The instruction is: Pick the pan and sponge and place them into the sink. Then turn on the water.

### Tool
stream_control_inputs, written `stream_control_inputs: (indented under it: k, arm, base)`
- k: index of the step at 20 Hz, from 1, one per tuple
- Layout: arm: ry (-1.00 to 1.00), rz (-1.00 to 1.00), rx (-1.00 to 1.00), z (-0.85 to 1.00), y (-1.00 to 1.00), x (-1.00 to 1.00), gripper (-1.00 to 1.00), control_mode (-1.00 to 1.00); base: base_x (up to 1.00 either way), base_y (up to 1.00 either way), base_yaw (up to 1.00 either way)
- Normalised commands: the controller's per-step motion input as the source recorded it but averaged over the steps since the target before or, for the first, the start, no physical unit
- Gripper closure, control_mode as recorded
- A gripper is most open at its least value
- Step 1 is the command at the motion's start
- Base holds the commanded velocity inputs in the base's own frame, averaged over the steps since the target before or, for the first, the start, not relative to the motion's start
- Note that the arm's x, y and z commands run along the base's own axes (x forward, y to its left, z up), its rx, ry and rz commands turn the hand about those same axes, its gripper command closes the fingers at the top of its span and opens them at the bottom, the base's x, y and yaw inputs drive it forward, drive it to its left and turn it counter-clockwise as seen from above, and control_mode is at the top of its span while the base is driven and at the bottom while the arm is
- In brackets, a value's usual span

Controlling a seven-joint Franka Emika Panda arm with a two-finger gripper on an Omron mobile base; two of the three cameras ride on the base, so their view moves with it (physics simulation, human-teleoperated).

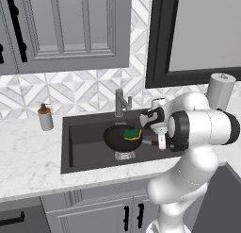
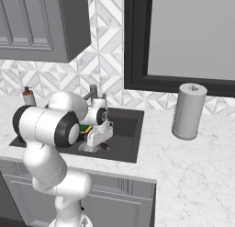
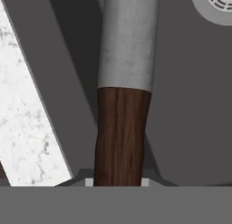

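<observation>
We hold pan [image 1: 123,137] by brown handle [image 3: 118,137]; gripper [image 1: 159,141] clamped narrow on it, pan over sink [image 1: 84,149] with sponge [image 1: 132,133] riding inside.

Risk, our judgement: one-sided handle grip, pan may tilt on release; sponge could slide out toward drain [image 3: 217,5]. Rim at 9 o'clock of handle near enough to clip.

Hand view gives grip detail; left base view gives sponge, faucet [image 1: 121,103] at 12 o'clock, no water running.

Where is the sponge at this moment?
In the left base view, the sponge lies in the pan, over the sink, below the faucet.
</observation>
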Motion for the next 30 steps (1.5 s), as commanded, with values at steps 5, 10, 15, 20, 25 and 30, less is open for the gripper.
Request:
stream_control_inputs:
  k: [5, 10, 15, 20, 25, 30]
  arm:
    - [0.0, 0.0, 0.0, -0.32, 0.0, 0.25, 1.0, -1.0]
    - [0.0, 0.04, 0.0, -0.46, -0.04, 0.05, 1.0, -1.0]
    - [0.0, 0.08, 0.0, -0.37, -0.01, 0.01, 1.0, -1.0]
    - [0.0, 0.09, 0.0, -0.28, 0.0, 0.02, 1.0, -1.0]
    - [0.0, 0.06, 0.0, -0.09, 0.0, 0.22, 1.0, -1.0]
    - [0.0, 0.01, 0.01, 0.0, -0.02, 0.43, 1.0, -1.0]
  base:
    - [0.0, 0.0, 0.0]
    - [0.0, 0.0, 0.0]
    - [0.0, 0.0, 0.0]
    - [0.0, 0.0, 0.0]
    - [0.0, 0.0, 0.0]
    - [0.0, 0.0, 0.0]
